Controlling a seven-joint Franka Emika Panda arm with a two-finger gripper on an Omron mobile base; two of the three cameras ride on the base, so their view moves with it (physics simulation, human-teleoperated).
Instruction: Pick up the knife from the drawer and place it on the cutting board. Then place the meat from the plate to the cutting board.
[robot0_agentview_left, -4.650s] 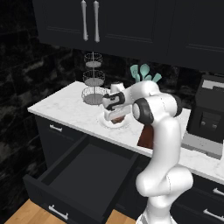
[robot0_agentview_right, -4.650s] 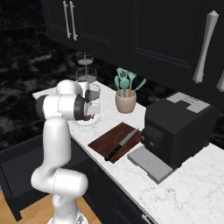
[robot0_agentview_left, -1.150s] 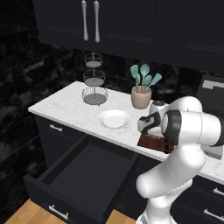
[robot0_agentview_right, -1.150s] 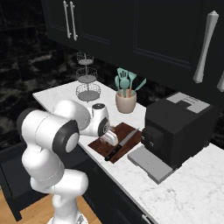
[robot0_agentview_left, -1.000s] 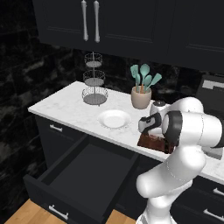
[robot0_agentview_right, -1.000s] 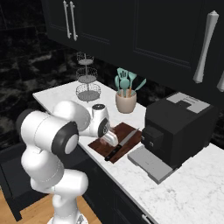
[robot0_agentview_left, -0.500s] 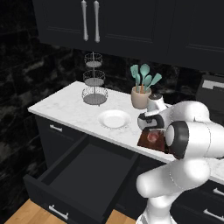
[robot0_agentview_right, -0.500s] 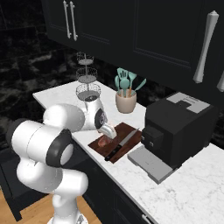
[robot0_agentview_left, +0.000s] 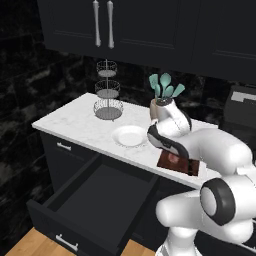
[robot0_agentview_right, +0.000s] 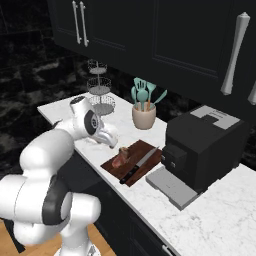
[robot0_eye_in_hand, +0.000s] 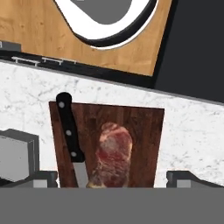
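Hand view: reddish-brown raw steak (robot0_eye_in_hand: 113, 154), just released, is seen beside black-handled knife (robot0_eye_in_hand: 70, 135) on dark wooden board (robot0_eye_in_hand: 144, 131) beneath the opened claw (robot0_eye_in_hand: 112, 177); both placements appear complete.

- The meat (robot0_eye_in_hand: 113, 154), a reddish-brown chunk with pale fatty streaks, lies flat on the cutting board (robot0_eye_in_hand: 144, 131), directly below the gripper (robot0_eye_in_hand: 112, 180) and between its spread fingers.
- The knife (robot0_eye_in_hand: 70, 135), black-handled with a silver-grey blade, lies flat on the same board just beside the meat, parallel to the board's long edge.
- The cutting board, dark reddish-brown wood, sits flat on the counter under the gripper.
- The plate (robot0_agentview_left: 129, 135), round and white, rests on the counter, off to one side of the gripper and apart from the board.
- The drawer (robot0_agentview_left: 95, 197), black-fronted with a dark interior, stands pulled open below the counter, lower than the gripper.
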